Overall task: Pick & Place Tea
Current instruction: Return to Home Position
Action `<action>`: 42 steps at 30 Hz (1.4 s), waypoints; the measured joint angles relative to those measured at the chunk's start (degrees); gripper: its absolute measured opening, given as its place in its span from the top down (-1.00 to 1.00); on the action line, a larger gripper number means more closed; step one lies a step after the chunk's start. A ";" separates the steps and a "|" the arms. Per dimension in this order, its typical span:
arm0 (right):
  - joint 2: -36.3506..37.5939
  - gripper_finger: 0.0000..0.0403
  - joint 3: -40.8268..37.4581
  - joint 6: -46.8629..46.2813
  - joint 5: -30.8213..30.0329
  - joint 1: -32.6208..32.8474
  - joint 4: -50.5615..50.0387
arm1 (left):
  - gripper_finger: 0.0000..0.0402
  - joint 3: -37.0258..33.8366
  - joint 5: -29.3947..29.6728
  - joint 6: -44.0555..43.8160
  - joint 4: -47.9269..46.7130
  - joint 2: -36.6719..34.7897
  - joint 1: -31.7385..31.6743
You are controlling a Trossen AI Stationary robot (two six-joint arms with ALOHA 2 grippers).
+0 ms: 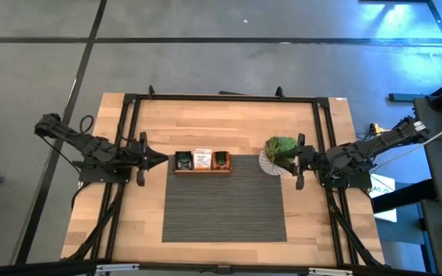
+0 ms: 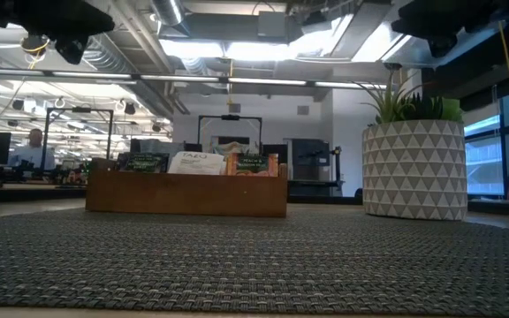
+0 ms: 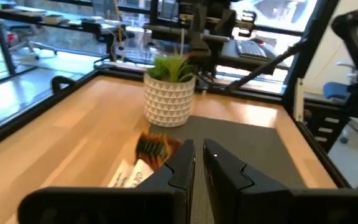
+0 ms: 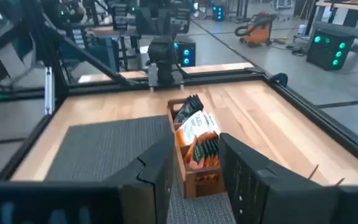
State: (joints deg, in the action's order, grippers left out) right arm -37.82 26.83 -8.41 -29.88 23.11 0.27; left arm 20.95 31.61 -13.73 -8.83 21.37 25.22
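The tea sachets stand upright in a long wooden tray (image 1: 202, 170) at the far edge of a grey mat. Dark ones (image 1: 183, 161) fill its left compartment, white ones (image 1: 202, 159) the middle, and orange ones (image 1: 220, 159) the right. In the right wrist view the orange sachets (image 4: 204, 152) are nearest and the white ones (image 4: 197, 127) sit behind them. My left gripper (image 1: 163, 159) (image 3: 199, 158) hovers just left of the tray's left end, shut and empty. My right gripper (image 1: 298, 162) (image 4: 196, 146) hovers right of the tray, beside the potted plant, open and empty.
A potted green plant in a white patterned pot (image 1: 280, 154) (image 2: 414, 168) stands between the tray's right end and my right gripper. The grey woven mat (image 1: 225, 203) covers the table's middle and near part. A black frame rail (image 1: 221, 98) runs around the table.
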 joint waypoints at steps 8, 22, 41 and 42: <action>-1.86 0.37 0.00 2.65 -0.39 0.00 -0.77 | 0.85 -2.42 1.76 1.38 -1.66 -5.64 2.00; -5.40 0.37 0.04 10.26 -0.49 0.00 3.34 | 0.85 -14.03 -6.16 3.42 2.36 -15.46 2.18; -8.61 0.37 0.06 1.93 7.88 0.27 5.91 | 0.85 -17.18 -4.33 2.25 2.67 -21.34 2.18; -9.20 0.37 0.07 1.45 7.92 0.48 6.51 | 0.84 -17.18 -4.38 2.16 2.62 -21.34 2.18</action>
State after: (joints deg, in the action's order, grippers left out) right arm -47.02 26.89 -6.97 -21.96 23.59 6.78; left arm 3.77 27.23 -11.57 -6.21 0.03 27.40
